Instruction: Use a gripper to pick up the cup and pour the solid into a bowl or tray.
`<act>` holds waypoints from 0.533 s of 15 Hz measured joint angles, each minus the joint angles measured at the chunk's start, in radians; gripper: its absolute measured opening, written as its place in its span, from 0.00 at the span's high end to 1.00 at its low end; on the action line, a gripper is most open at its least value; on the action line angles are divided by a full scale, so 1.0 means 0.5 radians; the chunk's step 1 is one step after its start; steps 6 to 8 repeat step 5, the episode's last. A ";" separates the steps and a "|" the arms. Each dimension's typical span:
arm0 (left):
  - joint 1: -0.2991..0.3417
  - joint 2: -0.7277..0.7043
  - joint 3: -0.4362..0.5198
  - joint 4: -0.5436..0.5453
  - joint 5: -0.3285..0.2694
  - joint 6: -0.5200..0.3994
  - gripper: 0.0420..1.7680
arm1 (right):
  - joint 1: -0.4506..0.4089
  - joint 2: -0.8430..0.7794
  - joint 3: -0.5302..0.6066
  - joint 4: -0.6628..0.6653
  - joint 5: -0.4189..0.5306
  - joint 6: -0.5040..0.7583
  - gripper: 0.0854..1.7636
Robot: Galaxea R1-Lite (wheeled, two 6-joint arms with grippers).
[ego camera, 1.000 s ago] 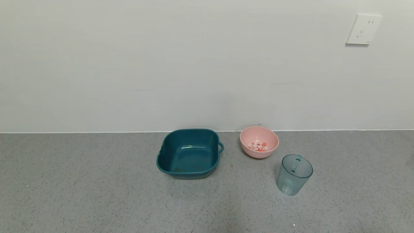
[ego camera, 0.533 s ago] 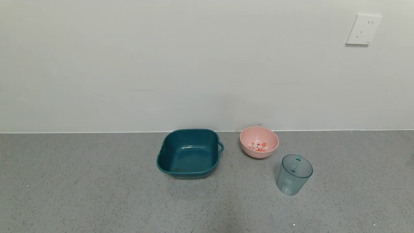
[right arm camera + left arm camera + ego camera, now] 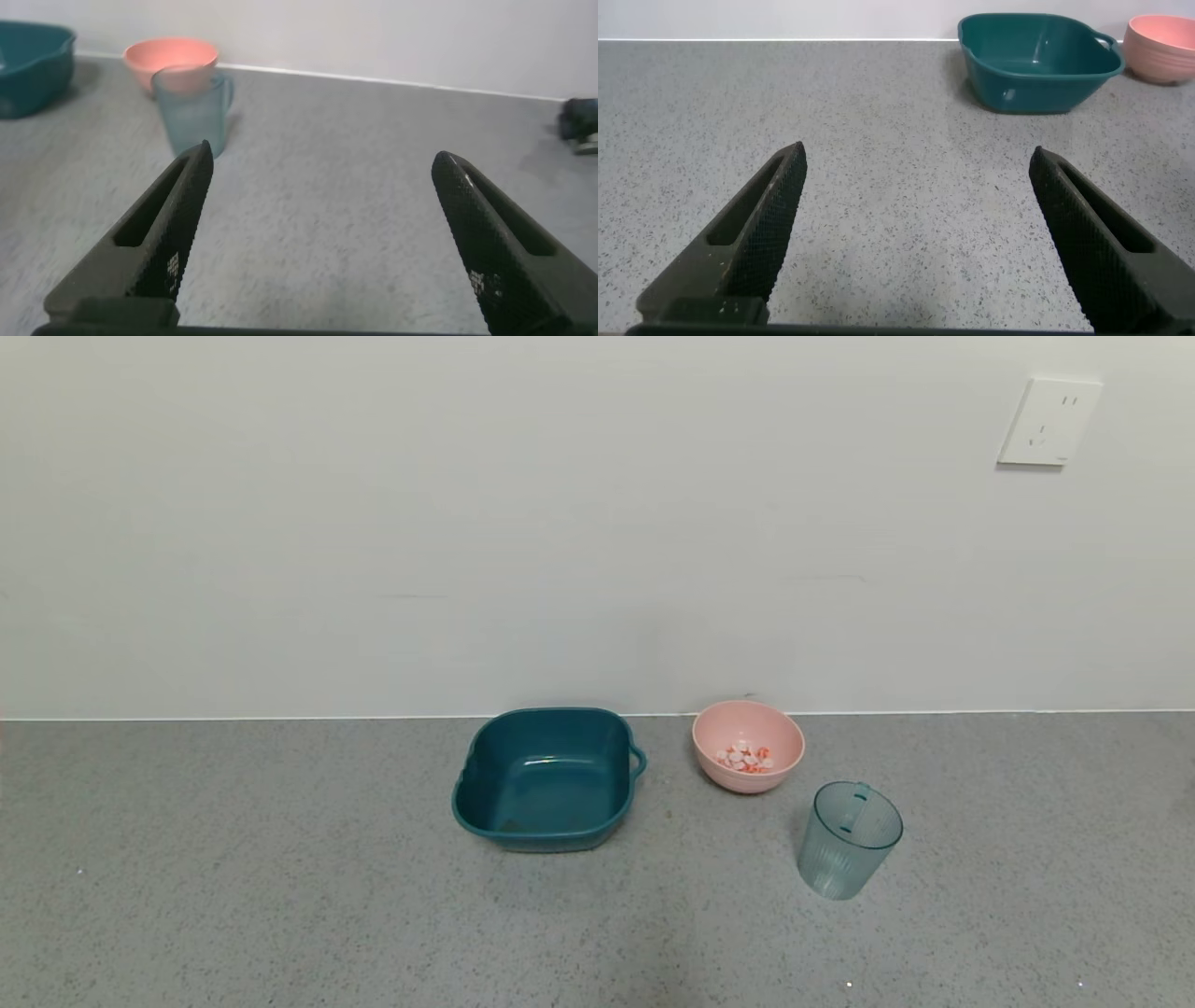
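Right end effector (image 3: pixel 322 233): fingers spread wide apart, empty, hovering high over the bench well short of the cup; you see it only through its own wrist camera.
Left end effector (image 3: pixel 915 238): likewise spread and empty, parked high over the speckled grey bench (image 3: pixel 280 896), far from the work.
Transparent blue-green ribbed plastic cup (image 3: pixel 848 840): upright on the bench, just beside the bowl on its near right, apparently empty.
Small pink, orange-red and white chunks (image 3: pixel 744 757): lying in the small round pale pink bowl (image 3: pixel 790 758).
Dark teal square tub with handles (image 3: pixel 546 777): empty, left of the bowl.
Change: none among the objects across the last second; only the right end effector has shifted and turned a little.
Meaning for you: the pour looks finished, and both arms are clear.
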 joint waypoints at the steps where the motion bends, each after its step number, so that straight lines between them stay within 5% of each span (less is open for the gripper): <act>1: 0.000 0.000 0.000 0.000 0.000 0.000 0.03 | 0.001 -0.004 0.005 0.054 0.057 0.006 0.04; 8: -0.002 0.000 0.000 0.000 0.000 0.000 0.03 | 0.004 -0.009 0.010 0.100 0.087 0.020 0.04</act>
